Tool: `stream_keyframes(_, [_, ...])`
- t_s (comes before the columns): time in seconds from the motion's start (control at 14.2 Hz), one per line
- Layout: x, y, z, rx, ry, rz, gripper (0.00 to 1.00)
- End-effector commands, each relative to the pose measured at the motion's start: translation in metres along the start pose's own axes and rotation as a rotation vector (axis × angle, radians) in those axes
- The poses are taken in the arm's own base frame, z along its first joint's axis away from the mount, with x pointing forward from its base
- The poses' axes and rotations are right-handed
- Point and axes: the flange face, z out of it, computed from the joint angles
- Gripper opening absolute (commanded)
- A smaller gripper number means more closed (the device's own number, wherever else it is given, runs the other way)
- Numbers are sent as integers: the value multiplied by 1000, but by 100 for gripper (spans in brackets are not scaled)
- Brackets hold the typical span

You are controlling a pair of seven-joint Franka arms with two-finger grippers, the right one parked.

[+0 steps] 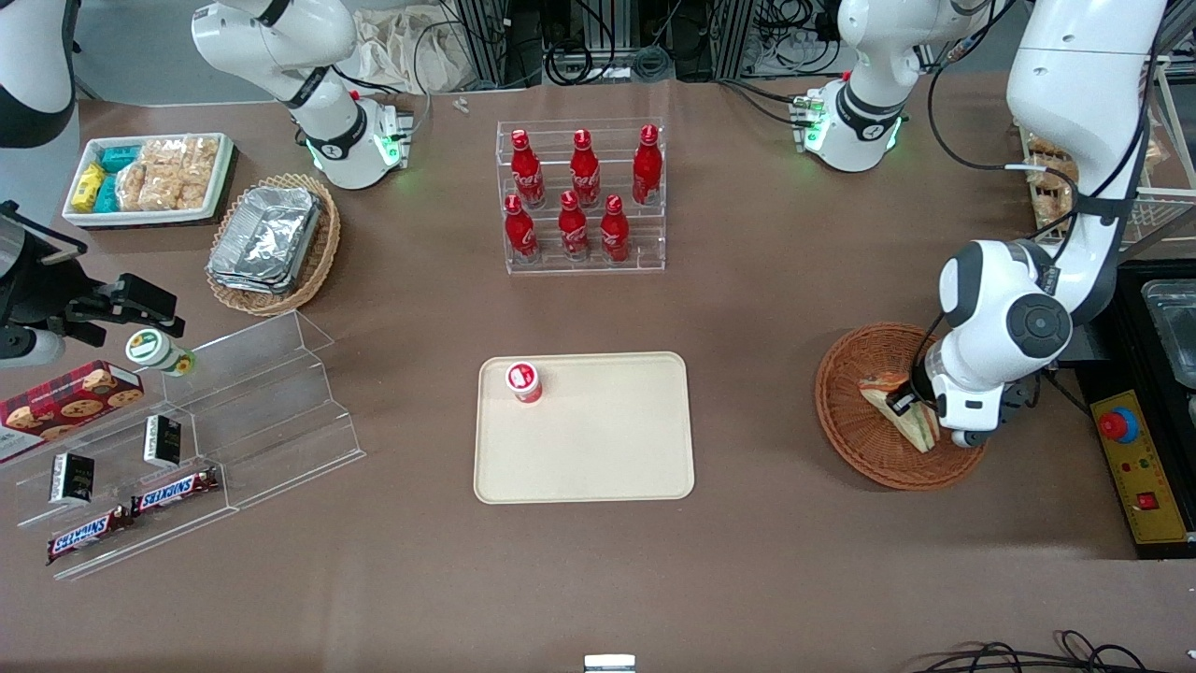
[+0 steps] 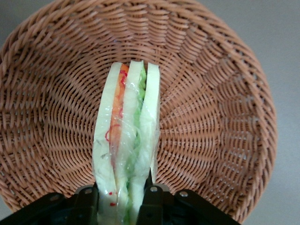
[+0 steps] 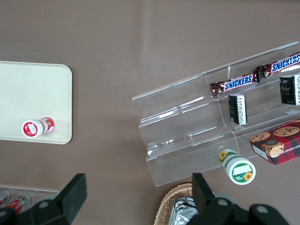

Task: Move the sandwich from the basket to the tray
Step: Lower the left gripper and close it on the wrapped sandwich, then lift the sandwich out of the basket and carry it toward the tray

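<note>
From the front, the arm's white wrist hides most of the gripper [image 1: 920,411] down in the basket [image 1: 846,411] near the table's working-arm end. The wrist camera shows its fingers [image 2: 151,206] pinching the sandwich [image 2: 126,145]: white bread, orange and green layers, clear wrap. The tray [image 1: 607,449] lies mid-table.

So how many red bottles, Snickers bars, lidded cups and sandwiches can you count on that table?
Red bottles: 6
Snickers bars: 2
Lidded cups: 2
Sandwich: 1, standing in the basket with the pincer closed on it
Total: 11
</note>
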Motion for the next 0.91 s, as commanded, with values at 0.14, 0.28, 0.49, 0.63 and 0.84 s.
stream_keyframes(0.14, [4, 22, -78, 58, -11, 86, 0])
stream_keyframes(0.28, [4, 42, -116, 65, -23, 151, 0])
stream_keyframes(0.49, [-10, 71, -165, 53, -32, 281, 1])
stream_keyframes(0.63, [-36, 99, -193, 42, -40, 367, 7])
stream_keyframes(0.84, [-87, 149, -210, 28, -37, 477, 0])
